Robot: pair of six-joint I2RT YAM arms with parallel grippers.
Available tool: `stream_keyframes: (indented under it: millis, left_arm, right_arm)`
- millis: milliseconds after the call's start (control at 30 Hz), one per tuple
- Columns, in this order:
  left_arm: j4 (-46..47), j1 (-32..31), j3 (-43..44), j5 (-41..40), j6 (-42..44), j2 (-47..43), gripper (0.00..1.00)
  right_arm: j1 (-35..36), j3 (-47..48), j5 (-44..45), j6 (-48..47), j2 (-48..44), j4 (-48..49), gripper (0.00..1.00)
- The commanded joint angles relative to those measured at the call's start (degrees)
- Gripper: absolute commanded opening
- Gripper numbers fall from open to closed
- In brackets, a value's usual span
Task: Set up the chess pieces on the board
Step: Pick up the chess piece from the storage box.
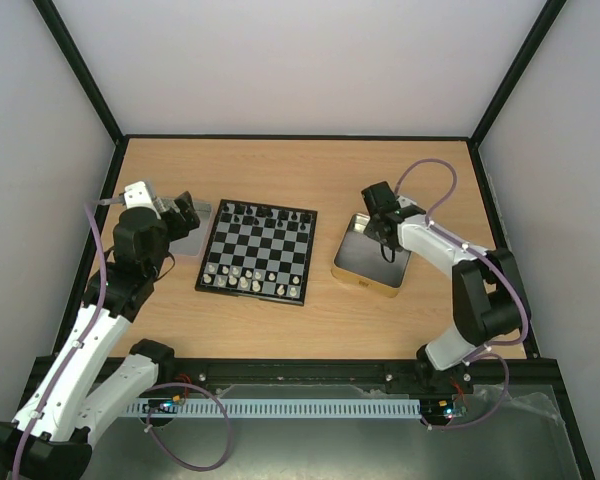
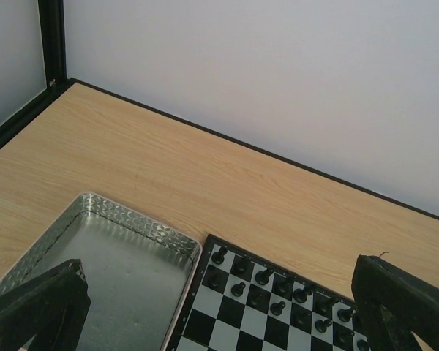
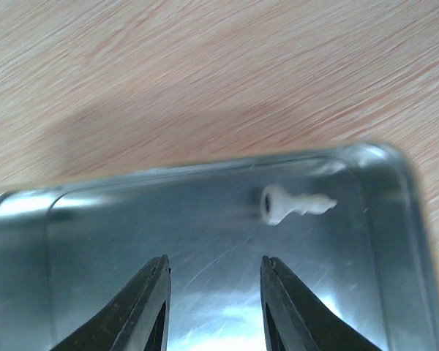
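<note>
Hovering over the gold-sided tin (image 1: pixel 368 284), the right hand (image 3: pixel 215 262), fingers parted and empty, sits just short of a white chess piece (image 3: pixel 296 204) lying on its side, while the left hand (image 1: pixel 187 213) hangs spread wide above the grey tray (image 2: pixel 110 252) beside the board (image 1: pixel 256 251).

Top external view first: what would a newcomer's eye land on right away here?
The board sits mid-table, black pieces along its far edge and white pieces on its near rows. Right of it, the right gripper hangs open over the gold-sided tin, where one white piece lies on its side. The left gripper stands open above the grey tray left of the board.
</note>
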Motion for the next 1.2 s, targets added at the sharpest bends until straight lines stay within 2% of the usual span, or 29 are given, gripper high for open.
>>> stream_keyframes:
  millis: [0, 267, 500, 767, 900, 1033, 1167]
  left_arm:
    - [1.59, 0.42, -0.54, 0.36, 0.60, 0.11, 0.99]
    - [1.68, 0.40, -0.51, 0.47, 0.68, 0.22, 0.99]
    - [1.77, 0.41, -0.73, 0.63, 0.79, 0.19, 0.99]
    - [1.77, 0.40, -0.69, 0.70, 0.77, 0.13, 0.99]
    - [1.78, 0.43, -0.72, 0.75, 0.77, 0.08, 0.99]
    - [1.85, 0.44, -0.71, 0.78, 0.77, 0.26, 0.99]
    - [1.94, 0.40, -0.71, 0.96, 0.79, 0.32, 0.99]
  right_arm:
    - [-3.50, -1.71, 4.87, -3.42, 2.04, 4.77, 0.34]
    - [-6.93, -2.99, 1.50, -12.41, 5.24, 9.26, 0.33]
    - [-8.67, -3.72, -0.51, -12.54, 7.75, 11.16, 0.33]
    - [-8.66, -5.12, -4.61, -12.84, 8.34, 12.97, 0.16]
    - [-8.67, -5.18, -6.30, -13.63, 7.85, 12.24, 0.13]
    - [-8.66, -4.98, -8.71, -14.06, 7.53, 10.36, 0.14]
    - [-8.66, -4.49, -9.42, -15.57, 7.76, 8.23, 0.25]
